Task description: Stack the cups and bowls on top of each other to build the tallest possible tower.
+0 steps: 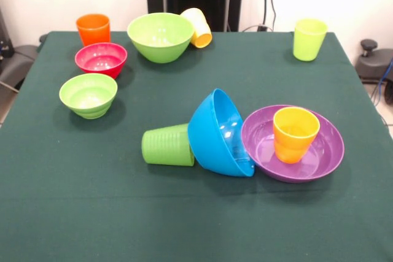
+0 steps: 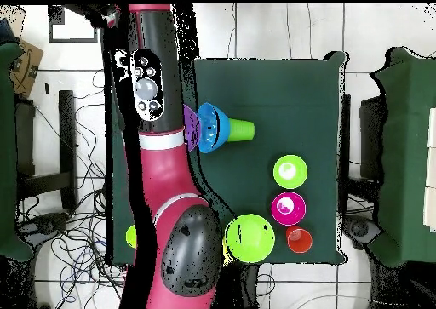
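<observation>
A wide purple bowl [image 1: 322, 151] sits right of centre with an orange-yellow cup [image 1: 295, 134] upright inside it. A large blue bowl [image 1: 220, 133] is tipped on its side, resting against the purple bowl's left rim. A ribbed green cup [image 1: 167, 145] lies on its side, touching the blue bowl's base. In the overhead view the blue bowl [image 2: 209, 127] and green cup [image 2: 241, 130] show beside the red arm [image 2: 157, 152], which covers most of the purple bowl [image 2: 189, 127]. No gripper shows in either view.
At the back left stand an orange cup [image 1: 93, 29], a small red bowl [image 1: 101, 59] and a small lime bowl [image 1: 88, 94]. A pale yellow cup [image 1: 198, 27] leans on a large lime bowl [image 1: 160, 37]. A yellow-green cup [image 1: 309, 38] stands back right.
</observation>
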`<state>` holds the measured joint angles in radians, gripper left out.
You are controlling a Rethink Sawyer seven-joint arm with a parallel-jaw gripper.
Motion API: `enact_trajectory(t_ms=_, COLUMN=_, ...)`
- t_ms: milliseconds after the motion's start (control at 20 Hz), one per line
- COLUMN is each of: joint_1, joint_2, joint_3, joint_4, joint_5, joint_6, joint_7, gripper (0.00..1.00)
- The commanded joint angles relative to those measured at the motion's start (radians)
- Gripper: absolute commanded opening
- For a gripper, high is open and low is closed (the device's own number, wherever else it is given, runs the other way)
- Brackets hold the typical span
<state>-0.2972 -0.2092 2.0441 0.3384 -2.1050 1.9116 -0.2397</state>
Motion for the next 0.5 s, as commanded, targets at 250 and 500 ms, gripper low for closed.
enact_trajectory(t_ms=250, joint_1=-0.062, joint_2=0.045, joint_3=0.042, joint_4=-0.173, joint_5=0.113, joint_6=0.0, joint_7=0.348, gripper=1.0)
enact_trajectory(t_ms=500, joint_1=-0.069, joint_2=0.057, joint_3=0.041, joint_4=-0.177, joint_5=0.151, joint_6=-0.018, joint_7=0.423, gripper=1.0)
